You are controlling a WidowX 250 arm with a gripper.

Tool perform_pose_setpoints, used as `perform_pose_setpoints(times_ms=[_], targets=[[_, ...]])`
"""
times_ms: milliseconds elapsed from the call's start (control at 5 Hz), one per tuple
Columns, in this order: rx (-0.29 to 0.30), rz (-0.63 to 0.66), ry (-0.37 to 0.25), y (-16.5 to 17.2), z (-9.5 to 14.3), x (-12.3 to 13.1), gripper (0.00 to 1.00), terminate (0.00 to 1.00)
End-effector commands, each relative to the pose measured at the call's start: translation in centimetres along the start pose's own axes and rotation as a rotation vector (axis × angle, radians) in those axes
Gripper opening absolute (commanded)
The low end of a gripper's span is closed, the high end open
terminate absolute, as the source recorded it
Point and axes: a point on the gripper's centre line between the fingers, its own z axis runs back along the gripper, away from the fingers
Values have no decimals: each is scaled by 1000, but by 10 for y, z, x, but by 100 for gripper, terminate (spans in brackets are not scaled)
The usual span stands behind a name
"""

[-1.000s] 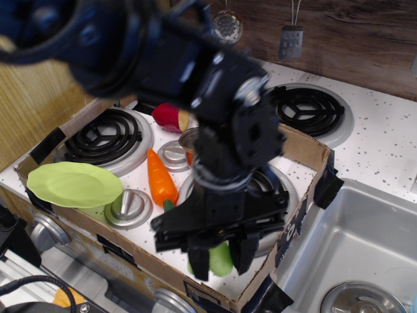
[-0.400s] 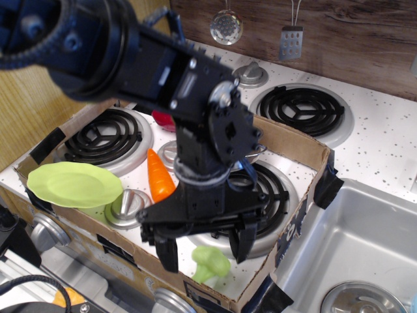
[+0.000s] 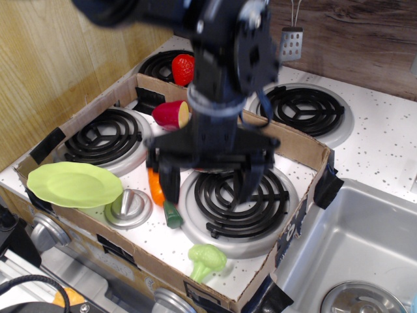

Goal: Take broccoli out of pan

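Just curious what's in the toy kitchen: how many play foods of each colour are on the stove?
Green: 1, the broccoli
Orange: 1, the carrot
Red: 2, the strawberry and the cut red fruit
Total: 4

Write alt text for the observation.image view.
A black robot gripper hangs open above a toy stove's front coil burner. A small green broccoli lies free on the white stovetop near the cardboard rim, with a carrot and lime plate to the left.
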Motion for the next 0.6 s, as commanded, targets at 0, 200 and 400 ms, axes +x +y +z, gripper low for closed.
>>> perform_pose_setpoints(times_ms=[0, 200, 400], targets=[[-6, -41, -82, -12, 15, 21, 100, 0], [-6, -41, -82, -12, 15, 21, 100, 0], [-6, -41, -82, -12, 15, 21, 100, 100]])
